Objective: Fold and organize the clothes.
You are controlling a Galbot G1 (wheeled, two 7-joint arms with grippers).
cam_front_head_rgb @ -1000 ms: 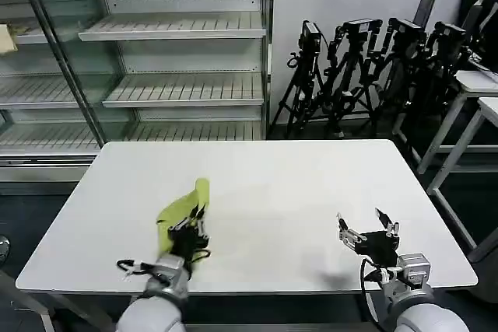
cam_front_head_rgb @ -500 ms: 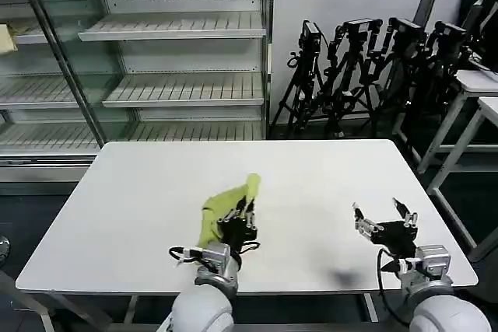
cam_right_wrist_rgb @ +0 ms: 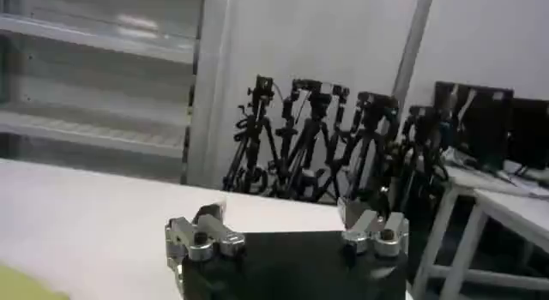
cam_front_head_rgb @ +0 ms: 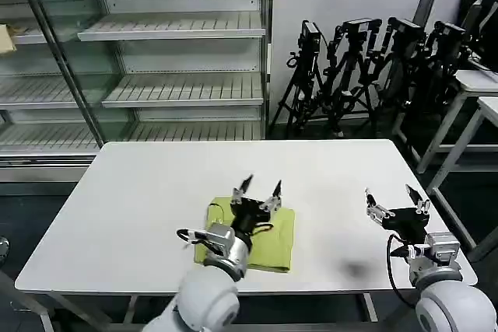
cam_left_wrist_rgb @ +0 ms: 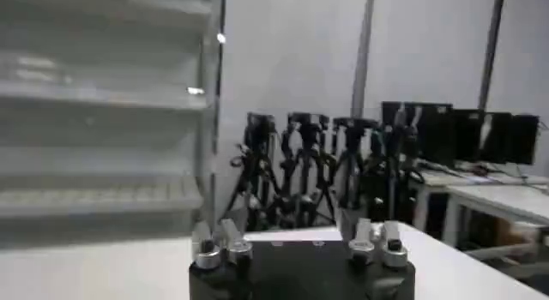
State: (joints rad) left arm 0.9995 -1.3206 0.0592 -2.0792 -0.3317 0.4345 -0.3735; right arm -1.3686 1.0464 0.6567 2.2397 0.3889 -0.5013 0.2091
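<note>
Lime-green T-shirt lies folded flat on the white table, near the front edge, slightly left of centre. Left gripper sits directly over the shirt, fingers spread wide, holding nothing. Right gripper hangs over bare table near the right edge, fingers also spread, well apart from the shirt.

Folded lime T-shirt, flat, table-front.

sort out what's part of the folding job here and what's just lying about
Part of the job:
- T-shirt, lying folded on the table
- left gripper, open above it
- right gripper, open, off to the side

Just lying about:
- shelves
- tripods
- side tables
</note>
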